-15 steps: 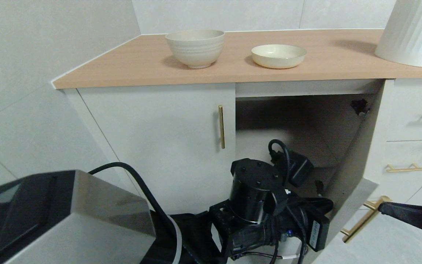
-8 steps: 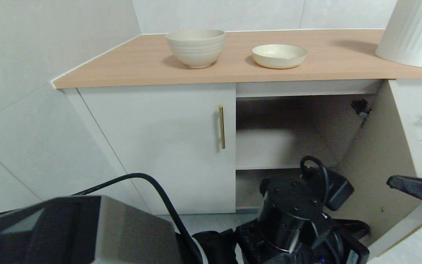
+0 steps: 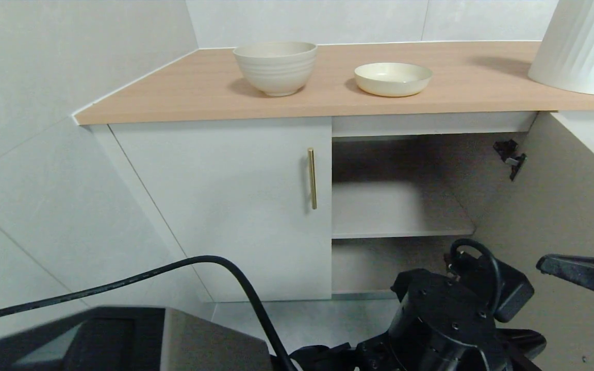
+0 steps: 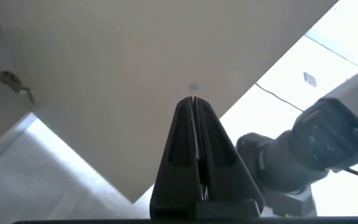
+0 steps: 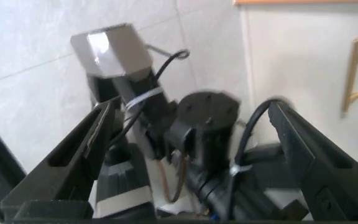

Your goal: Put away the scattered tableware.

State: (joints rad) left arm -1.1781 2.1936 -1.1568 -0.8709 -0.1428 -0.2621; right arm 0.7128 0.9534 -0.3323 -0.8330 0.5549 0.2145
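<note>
A deep cream bowl (image 3: 276,67) and a shallow cream dish (image 3: 393,78) stand on the wooden counter (image 3: 183,93), above the cabinet. My left gripper (image 4: 193,102) is shut with nothing in it, its tip close to the inner face of the open cabinet door (image 4: 104,74). My left arm's wrist (image 3: 446,319) sits low in front of the open compartment. At the right edge, level with the lower compartment, is my right gripper (image 3: 575,269). In the right wrist view my right gripper (image 5: 194,106) stands wide open and holds nothing.
The right cabinet door (image 3: 560,206) is swung wide open, baring a bare shelf (image 3: 395,211) and a hinge (image 3: 508,154). The left door with its gold handle (image 3: 311,178) is closed. A tall white ribbed container (image 3: 586,46) stands at the counter's right end.
The right cabinet door has swung from partly open to wide open. My left arm has moved right with it; the shelf now shows in full.
</note>
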